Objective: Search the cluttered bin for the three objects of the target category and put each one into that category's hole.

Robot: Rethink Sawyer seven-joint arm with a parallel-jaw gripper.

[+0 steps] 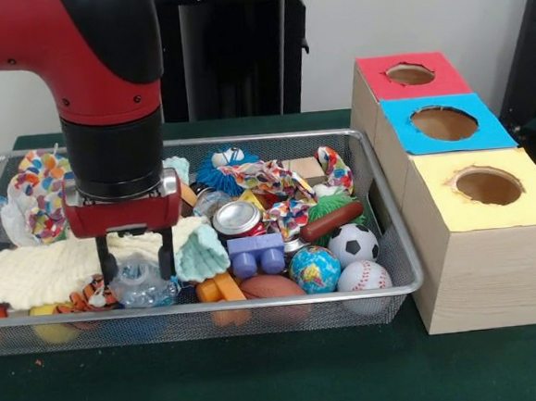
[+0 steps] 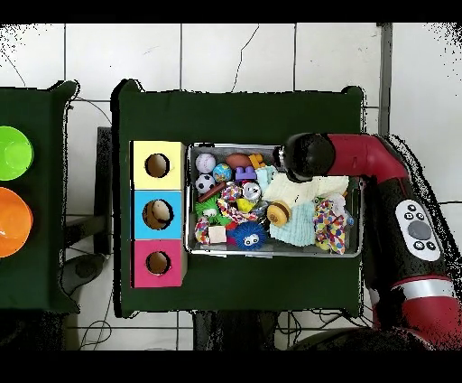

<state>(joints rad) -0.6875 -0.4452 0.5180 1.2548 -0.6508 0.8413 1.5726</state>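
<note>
The silver wire mesh bin (image 1: 399,274) is full of toys and also shows in the overhead view (image 2: 271,254). My gripper (image 1: 138,266) hangs low over the bin's front left part. It is open, with one finger (image 1: 109,265) on each side of a crumpled clear plastic bottle (image 1: 143,286). A small orange striped tiger toy (image 1: 92,294) lies just left of the fingers. A blue fuzzy toy with eyes (image 1: 224,160) lies at the back. No yellow duckling shows. In the overhead view the arm's end (image 2: 302,157) hides the gripper.
Three wooden boxes with holes stand beside the bin, topped red (image 1: 410,75), blue (image 1: 444,123) and yellow (image 1: 488,186). A soccer ball (image 1: 353,244), baseball (image 1: 364,275), globe ball (image 1: 314,268), can (image 1: 238,219), yellow cloth (image 1: 41,272) and purple block (image 1: 256,254) crowd the bin.
</note>
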